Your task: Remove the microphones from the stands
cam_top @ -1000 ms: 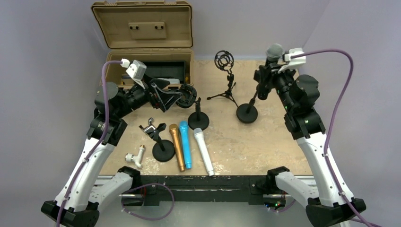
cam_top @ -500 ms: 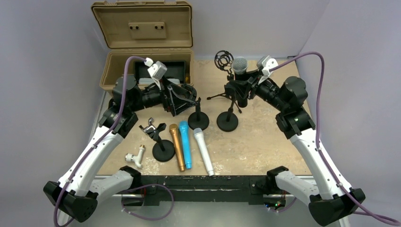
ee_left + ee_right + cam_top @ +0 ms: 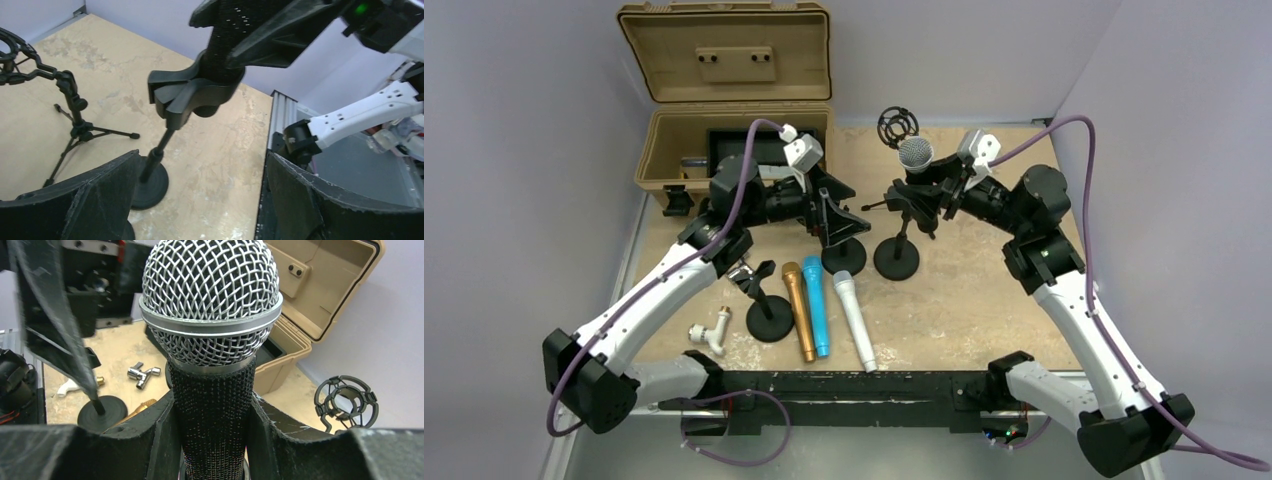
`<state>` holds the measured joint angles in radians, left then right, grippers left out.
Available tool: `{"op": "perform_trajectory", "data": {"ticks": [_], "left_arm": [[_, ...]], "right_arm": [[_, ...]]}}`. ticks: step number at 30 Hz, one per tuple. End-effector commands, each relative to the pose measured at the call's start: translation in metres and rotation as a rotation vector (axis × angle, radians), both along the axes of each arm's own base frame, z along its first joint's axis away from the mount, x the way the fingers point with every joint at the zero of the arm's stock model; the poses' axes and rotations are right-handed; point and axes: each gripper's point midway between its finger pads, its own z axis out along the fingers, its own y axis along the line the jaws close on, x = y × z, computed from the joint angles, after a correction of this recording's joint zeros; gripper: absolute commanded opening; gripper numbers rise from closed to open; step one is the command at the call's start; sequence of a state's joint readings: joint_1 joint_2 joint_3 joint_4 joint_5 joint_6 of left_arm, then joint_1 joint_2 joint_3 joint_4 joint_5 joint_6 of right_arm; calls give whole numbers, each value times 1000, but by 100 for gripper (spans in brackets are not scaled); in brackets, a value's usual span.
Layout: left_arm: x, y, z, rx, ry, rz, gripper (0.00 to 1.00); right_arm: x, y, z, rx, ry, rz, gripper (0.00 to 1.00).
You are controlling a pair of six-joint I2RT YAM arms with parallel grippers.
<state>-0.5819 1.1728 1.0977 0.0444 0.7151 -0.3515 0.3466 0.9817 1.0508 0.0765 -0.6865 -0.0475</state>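
Near the front edge lie three loose mics, side by side. Beyond them the stand rests on its round base. The left gripper gapes wide, closed on nothing, with the stand's pole between its fingers in the wrist view. The right gripper clamps the microphone by its black body. The microphone's lower end, below the clip, is clear of the fingers. Far left, the left arm partly covers the open case.

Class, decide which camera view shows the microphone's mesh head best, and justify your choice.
Right wrist: the microphone's head fills the frame, its mesh and silver ring sharp. The top view shows it small; the left wrist shows only the handle and clip.
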Motion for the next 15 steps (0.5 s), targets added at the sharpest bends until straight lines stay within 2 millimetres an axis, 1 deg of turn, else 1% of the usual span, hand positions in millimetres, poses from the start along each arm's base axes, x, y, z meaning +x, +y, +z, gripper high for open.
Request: {"op": "perform_trajectory", "data": {"ticks": [1,3,7,15], "left_arm": [[21,-13,11,-21,-208,-23,94],[25,-19,10,-36,-254,-48,94],[23,-30,3,-44,-332,-131,93],[31,-46,-1,-33,-349,-227,93]], "right_arm": [[-9,3,40,53,-178,39,0],[-11,7,39,53,-172,72,0],[-13,11,34,50,-159,104,0],[-19,10,35,53,-175,119,0]]}}
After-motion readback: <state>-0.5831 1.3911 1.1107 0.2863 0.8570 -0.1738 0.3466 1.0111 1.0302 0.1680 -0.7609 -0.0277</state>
